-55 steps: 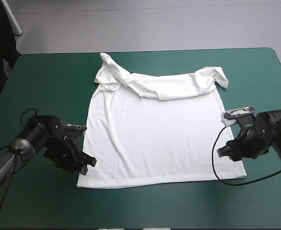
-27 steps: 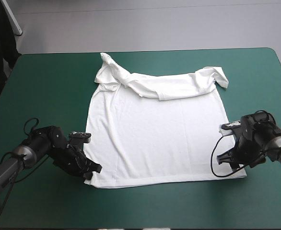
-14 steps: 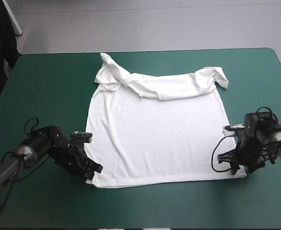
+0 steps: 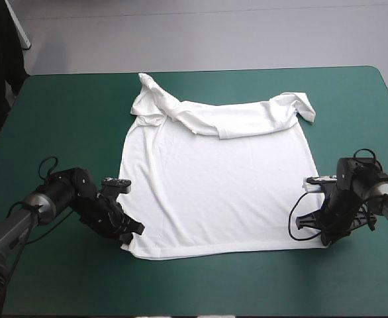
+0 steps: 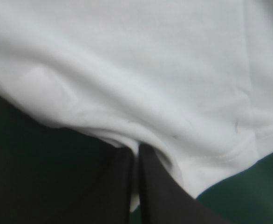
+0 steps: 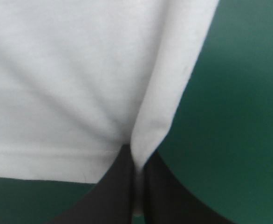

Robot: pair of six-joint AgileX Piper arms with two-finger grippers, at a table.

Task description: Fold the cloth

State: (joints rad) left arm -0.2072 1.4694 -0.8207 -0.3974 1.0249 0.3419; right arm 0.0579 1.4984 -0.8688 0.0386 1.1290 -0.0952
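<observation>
The white T-shirt [image 4: 214, 179] lies spread on the teal-green table [image 4: 68, 106], its collar and sleeves bunched toward the far edge, its hem toward the near edge. My left gripper [image 4: 129, 233] is down at the hem's near left corner, shut on the T-shirt [image 5: 141, 93], whose cloth rides up in a fold over the black fingers [image 5: 162, 186]. At the near right corner my right gripper [image 4: 318, 233] is shut on the T-shirt [image 6: 71, 79] as well, a pinched ridge of cloth rising from between its fingers [image 6: 115, 191].
Bare teal-green cover runs along the near edge [image 4: 207, 285] and on both sides of the shirt. The table's far edge [image 4: 200, 70] lies close behind the collar.
My right gripper came down onto the hem's right corner and shut on it. The left gripper, open before and now shut, has drawn the left corner slightly inward, puckering the hem there.
</observation>
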